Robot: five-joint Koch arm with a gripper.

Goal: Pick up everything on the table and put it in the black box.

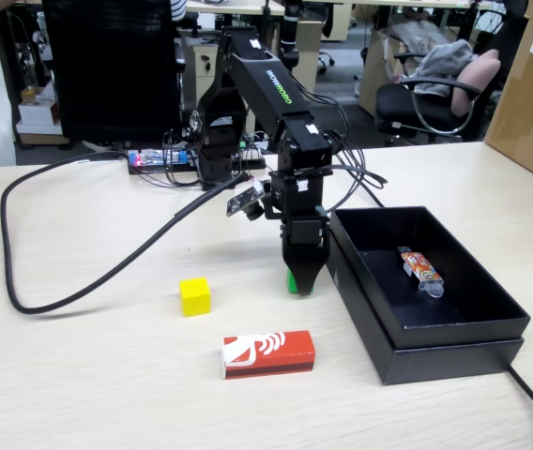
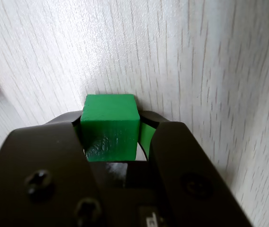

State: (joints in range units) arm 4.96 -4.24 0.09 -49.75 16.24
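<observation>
Red packet [image 1: 268, 353] sits closest to the camera in the fixed view, lying flat on the table [image 1: 88, 384] with its white end and logo pointing left. A bit further back and left of it is the yellow cube [image 1: 194, 296], on its own and well clear of everything else.

Then you get to the gripper [image 1: 302, 284], pointing straight down with its tips at the tabletop, just beside the left wall of the black box [image 1: 407, 358]. Only a sliver of the green cube [image 1: 292, 281] peeks out at the left side of the tips from this angle. Wrist view tells it way better: the green cube [image 2: 111, 126] is right between the two jaws, the left jaw up against its left face and the right jaw close on its right side with a thin green strip showing there. So the jaws are narrowed around the cube, pretty much pinching it, and it looks to be down at the wood-grain surface; can't tell if it's lifted at all.

Inside the box there's a small orange patterned item [image 1: 420, 269] with a clear end, lying on the floor near the middle.
</observation>
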